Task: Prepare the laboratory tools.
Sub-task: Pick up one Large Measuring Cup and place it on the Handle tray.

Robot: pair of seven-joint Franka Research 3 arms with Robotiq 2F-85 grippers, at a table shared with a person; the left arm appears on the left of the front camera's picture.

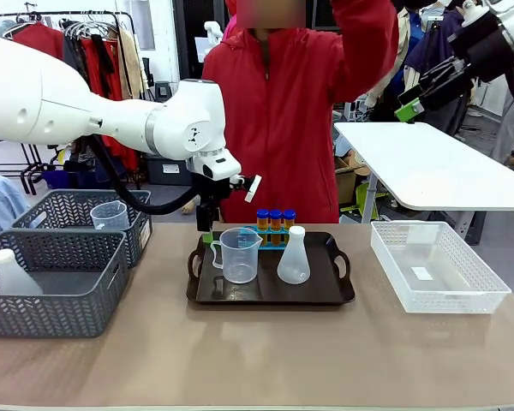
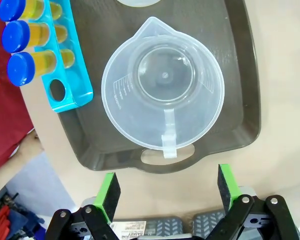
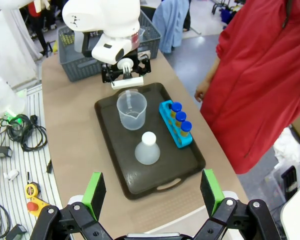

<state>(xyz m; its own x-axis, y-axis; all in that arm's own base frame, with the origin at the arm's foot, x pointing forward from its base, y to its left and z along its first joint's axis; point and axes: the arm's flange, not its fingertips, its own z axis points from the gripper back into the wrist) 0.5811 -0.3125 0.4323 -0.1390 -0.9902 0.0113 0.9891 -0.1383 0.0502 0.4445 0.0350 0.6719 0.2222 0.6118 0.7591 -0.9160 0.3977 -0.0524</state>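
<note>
The measuring beaker (image 1: 237, 254) stands upright at the tray's (image 1: 325, 295) nine o'clock side, the conical flask (image 1: 293, 256) just beside it at three o'clock and the blue-capped tubes (image 1: 275, 219) in a blue rack (image 2: 70, 90) behind. The left gripper (image 2: 166, 192) hangs above the beaker's handle, jaws wide and empty. The right gripper (image 3: 152, 196) is raised well clear, also spread wide; grey baskets (image 1: 60, 274) sit at nine o'clock, a white basket (image 1: 437, 267) at three.

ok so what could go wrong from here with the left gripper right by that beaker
1. The open left gripper sits just off the measuring beaker, on its handle side. A careless pull-back might clip the handle and tip it.
2. The conical flask stands close beside the beaker on the dark tray, so a knocked beaker could topple it.
3. The blue-capped tubes stand in a rack just behind; a sweep of the arm could catch them.
</note>
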